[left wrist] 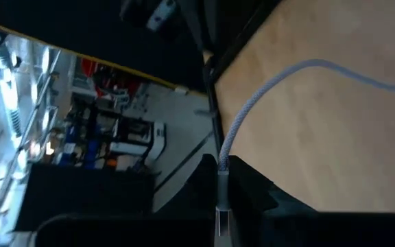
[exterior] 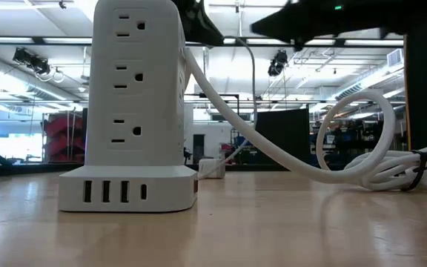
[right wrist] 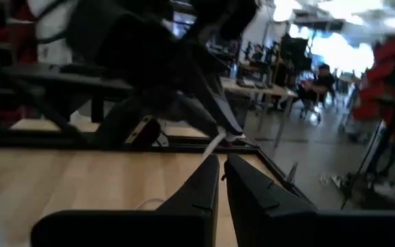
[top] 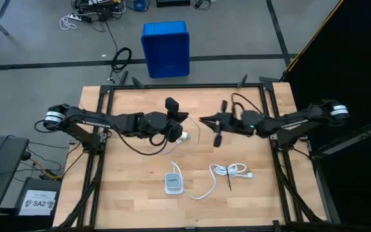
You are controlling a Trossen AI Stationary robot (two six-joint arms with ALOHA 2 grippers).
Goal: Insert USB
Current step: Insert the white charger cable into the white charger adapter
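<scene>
The USB (left wrist: 266, 89) is a thin whitish-grey braided cable, and my left gripper (left wrist: 221, 206) is shut on it above the middle of the table. In the high view my left gripper (top: 187, 122) faces my right gripper (top: 202, 121) tip to tip, a short way apart. The cable (top: 198, 133) droops from there toward a small white block (top: 184, 136) lying on the table. My right gripper (right wrist: 221, 165) is shut, pointing level at the left one, with a white sliver (right wrist: 214, 145) just beyond its tips. My left gripper pinches the USB by its plug end (left wrist: 222, 182) between its two fingers, the cable lying along the fingers and running out past their tips. The fingers point roughly level toward the table's right. The held end is clear of the table and the cable curves away slack. My right gripper's tips are close to the cable's end; whether they touch it I cannot tell.
A white power tower (top: 172, 183) with outlets and USB ports (exterior: 113, 191) stands on the near middle of the table. Its thick white cord (exterior: 273, 148) runs to a bundle with a black tie (top: 230, 171). A blue bin (top: 165, 48) sits on the floor beyond the table.
</scene>
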